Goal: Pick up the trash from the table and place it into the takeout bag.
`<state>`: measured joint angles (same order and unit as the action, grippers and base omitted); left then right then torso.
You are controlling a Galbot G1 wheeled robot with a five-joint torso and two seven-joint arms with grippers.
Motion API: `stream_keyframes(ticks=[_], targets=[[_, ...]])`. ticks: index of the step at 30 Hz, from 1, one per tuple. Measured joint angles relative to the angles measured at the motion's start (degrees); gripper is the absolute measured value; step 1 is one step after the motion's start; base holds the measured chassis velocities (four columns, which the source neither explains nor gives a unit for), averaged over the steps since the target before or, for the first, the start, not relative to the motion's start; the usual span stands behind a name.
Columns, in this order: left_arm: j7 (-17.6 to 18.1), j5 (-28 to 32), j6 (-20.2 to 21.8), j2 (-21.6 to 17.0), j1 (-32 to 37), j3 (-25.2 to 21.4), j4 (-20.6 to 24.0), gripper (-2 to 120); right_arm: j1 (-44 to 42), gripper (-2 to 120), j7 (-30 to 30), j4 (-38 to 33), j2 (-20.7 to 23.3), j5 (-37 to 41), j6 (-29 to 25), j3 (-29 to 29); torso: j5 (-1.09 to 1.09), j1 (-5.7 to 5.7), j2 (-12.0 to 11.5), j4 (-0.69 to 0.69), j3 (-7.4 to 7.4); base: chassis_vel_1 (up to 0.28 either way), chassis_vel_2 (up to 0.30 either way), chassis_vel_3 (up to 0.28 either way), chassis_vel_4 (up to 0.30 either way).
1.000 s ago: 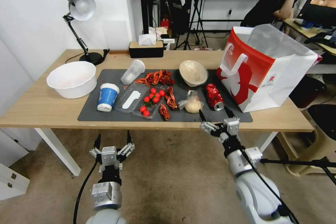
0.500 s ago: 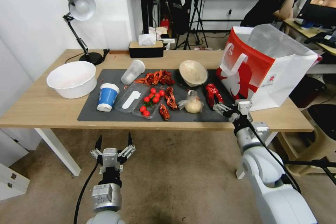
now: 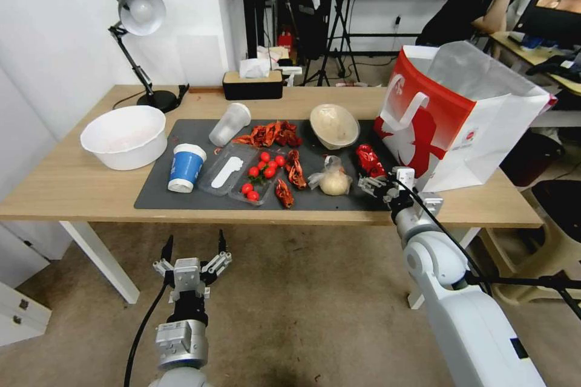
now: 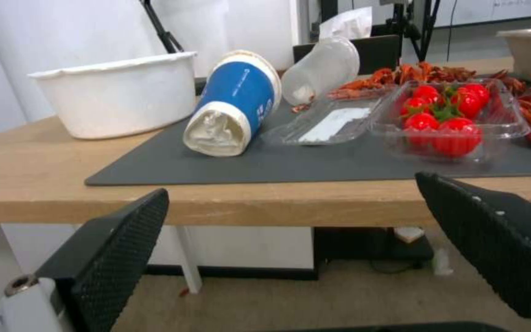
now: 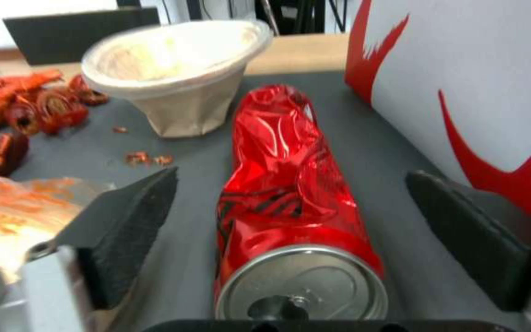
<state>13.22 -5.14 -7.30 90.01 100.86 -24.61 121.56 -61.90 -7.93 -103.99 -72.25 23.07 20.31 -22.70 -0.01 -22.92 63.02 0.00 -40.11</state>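
From the head camera, the crushed red can [image 3: 368,161] is lying on its side on the dark grey mat [image 3: 157,188] of the light-wood table [image 3: 72,184], just beside the red and white takeout bag [image 3: 460,115], which is standing upright with its silvery lining showing. The can's near end is being covered by the right gripper [image 3: 380,184], so only its crumpled far half is showing. Left of it, the clear bag with a beige lump [image 3: 331,179] is sitting on the mat, the beige paper bowl [image 3: 334,126] is tilting behind it, and the blue white-lidded cup [image 3: 185,167] is resting near the mat's left end with the translucent plastic cup [image 3: 229,123] lying farther back. The left gripper [image 3: 192,249] is hanging below the table edge, well apart from everything, with its 2 fingers spread wide and holding nothing.

In the left wrist view, the blue cup [image 4: 233,108] is leaning with its crumpled white end facing the camera, the clear cup [image 4: 322,71] is lying behind it, and the 2 black fingers [image 4: 115,258] are standing wide apart below the table.

In the right wrist view, the red can [image 5: 284,189] is lying lengthwise between the 2 pads [image 5: 132,226], its silver top with the opening nearest the camera and its body dented and glossy. The pads are standing wide on either side, apart from the can. The bowl [image 5: 179,74] is tipping beyond it, and the bag's wall [image 5: 468,87] is running just beside the other pad.
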Motion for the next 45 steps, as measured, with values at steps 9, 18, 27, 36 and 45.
stream_keyframes(ticks=[9,18,27,36,45], targets=[[0.3,0.0,-0.2,0.0,0.0,-0.1,0.0,100,-1.1,57,-2.2,-1.0,-0.2,1.5,4.9,0.6,0.01,0.00,0.0,-0.01,0.01,0.000,0.000,0.000,0.000],[0.5,0.0,-0.3,-0.1,0.2,0.1,0.1,100,-2.3,52,0.7,-3.1,0.1,-0.1,0.2,-0.5,0.02,-0.01,0.0,0.00,0.01,0.000,0.000,0.000,0.000],[0.7,0.1,-0.4,-0.5,1.0,0.0,1.8,100,-2.3,52,2.9,-19.2,6.2,4.9,-6.1,-3.4,0.00,0.00,0.0,0.00,0.01,0.000,0.000,0.000,0.000],[0.7,0.1,-0.9,-0.5,1.9,-0.3,2.4,100,5.6,52,-5.2,-20.4,14.2,18.4,-3.7,-6.6,0.02,0.00,0.0,-0.01,0.01,0.000,0.000,0.000,0.000],[0.7,0.0,-1.2,-0.3,2.4,-0.5,2.6,100,12.4,52,-9.4,-13.4,18.8,26.1,-2.1,-8.2,0.01,0.00,0.0,0.00,0.00,0.000,0.000,0.000,0.000]])
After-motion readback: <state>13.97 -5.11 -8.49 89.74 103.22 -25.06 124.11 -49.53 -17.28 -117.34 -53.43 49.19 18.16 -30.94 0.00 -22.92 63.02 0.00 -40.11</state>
